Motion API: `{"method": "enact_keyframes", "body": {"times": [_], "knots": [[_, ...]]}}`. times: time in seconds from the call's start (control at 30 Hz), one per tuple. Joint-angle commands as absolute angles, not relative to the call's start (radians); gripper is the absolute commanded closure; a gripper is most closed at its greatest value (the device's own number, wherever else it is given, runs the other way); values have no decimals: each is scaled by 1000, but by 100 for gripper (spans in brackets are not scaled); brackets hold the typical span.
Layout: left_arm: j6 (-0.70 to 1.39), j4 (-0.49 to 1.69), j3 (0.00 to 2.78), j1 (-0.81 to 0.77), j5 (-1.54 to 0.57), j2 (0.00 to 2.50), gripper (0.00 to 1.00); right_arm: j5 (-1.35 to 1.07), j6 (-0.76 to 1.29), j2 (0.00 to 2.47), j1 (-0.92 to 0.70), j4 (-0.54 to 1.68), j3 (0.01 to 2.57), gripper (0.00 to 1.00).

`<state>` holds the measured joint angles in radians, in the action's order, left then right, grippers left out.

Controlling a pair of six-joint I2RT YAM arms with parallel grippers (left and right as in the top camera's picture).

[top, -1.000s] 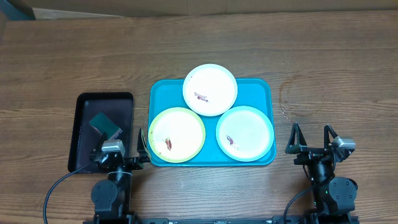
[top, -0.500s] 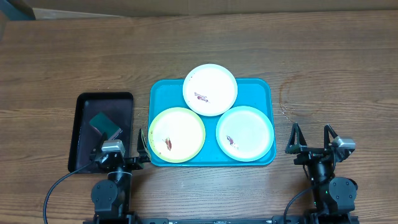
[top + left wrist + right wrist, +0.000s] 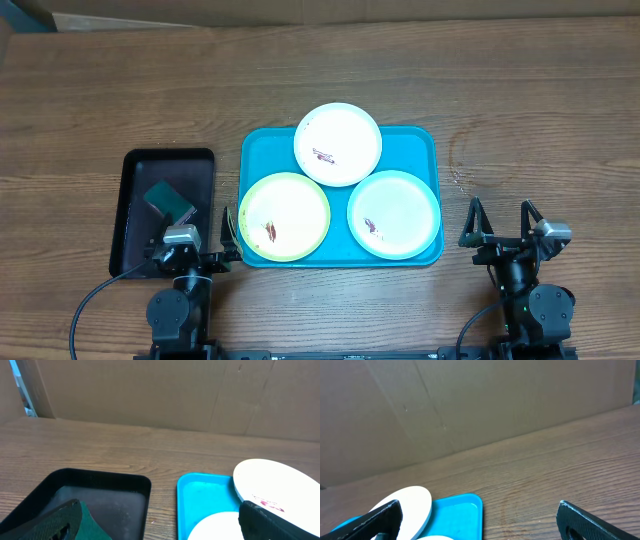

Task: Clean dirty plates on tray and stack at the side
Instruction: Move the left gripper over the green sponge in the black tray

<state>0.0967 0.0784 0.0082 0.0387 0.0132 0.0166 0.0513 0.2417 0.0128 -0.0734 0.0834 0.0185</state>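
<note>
Nothing had been started yet: all three dirty plates (image 3: 338, 144) were seen smeared on the tray (image 3: 262, 150), none wiped, none stacked aside. The left pincer (image 3: 197, 225) and right pincer (image 3: 500, 218) were held wide open, empty, above the bench (image 3: 520, 90).

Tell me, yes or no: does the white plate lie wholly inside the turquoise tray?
No, the white plate juts out past the far rim of the turquoise tray.
</note>
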Motion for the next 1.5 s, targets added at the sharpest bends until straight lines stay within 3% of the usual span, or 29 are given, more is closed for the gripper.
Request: {"method": "enact_keyframes", "body": {"times": [0.0, 0.17, 0.3, 0.43, 0.6, 0.67, 0.83, 0.97, 1.07, 1.3, 1.47], "knots": [[78, 76, 5, 32, 26, 6, 0, 47, 238, 4, -72, 80, 8, 0], [151, -4, 5, 31, -52, 6, 0, 47, 238, 4, -72, 80, 8, 0], [552, -68, 5, 31, -543, 6, 0, 47, 238, 4, -72, 80, 8, 0], [894, -212, 5, 31, -598, 6, 0, 47, 238, 4, -72, 80, 8, 0], [820, -679, 39, 33, -570, 6, 0, 47, 238, 4, -72, 81, 8, 0], [749, -589, 118, 33, -554, 12, 0, 47, 238, 4, -72, 80, 8, 0], [387, 78, 469, 33, -562, 179, 0, 47, 238, 4, -72, 80, 8, 0], [289, 616, 765, 33, -412, 497, 0, 47, 238, 4, -72, 81, 8, 0], [192, 888, 930, 33, -305, 745, 0, 47, 238, 4, -72, 81, 8, 0], [226, 988, 1058, 35, -284, 1118, 0, 47, 238, 4, -72, 81, 8, 0], [472, 932, 1077, 113, -73, 1278, 0, 47, 238, 4, -72, 80, 8, 0]]}}
